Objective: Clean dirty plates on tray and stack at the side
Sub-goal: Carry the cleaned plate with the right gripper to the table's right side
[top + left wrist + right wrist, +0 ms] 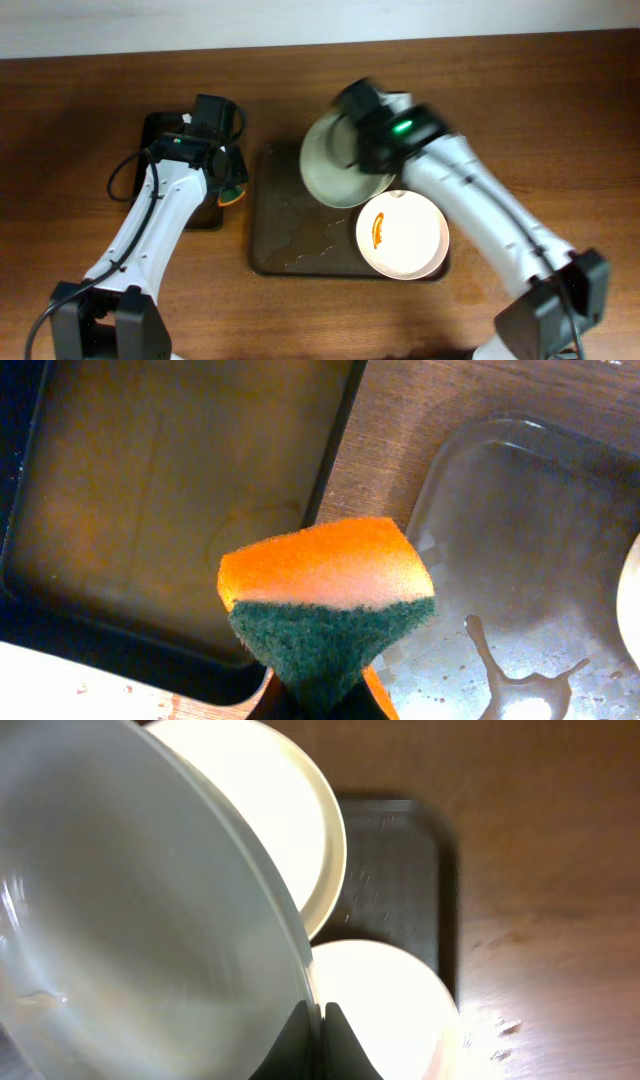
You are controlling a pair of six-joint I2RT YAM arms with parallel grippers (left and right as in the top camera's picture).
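My right gripper [357,150] is shut on the rim of a plain white plate [335,168], holding it tilted above the far part of the brown tray [285,235]. In the right wrist view that held plate [130,910] fills the left, the closed fingertips [321,1012] pinch its edge, and two more white plates [290,830] [385,1010] show behind it. A plate with an orange smear [402,233] lies on the tray's near right corner. My left gripper [226,183] is shut on an orange-and-green sponge [325,595], between the two trays.
A smaller black tray [158,128] lies to the left, under my left arm, and fills the left of the left wrist view [160,490]. The brown tray's floor [520,540] is wet, with a puddle [310,235] near its middle. Bare wooden table surrounds both trays.
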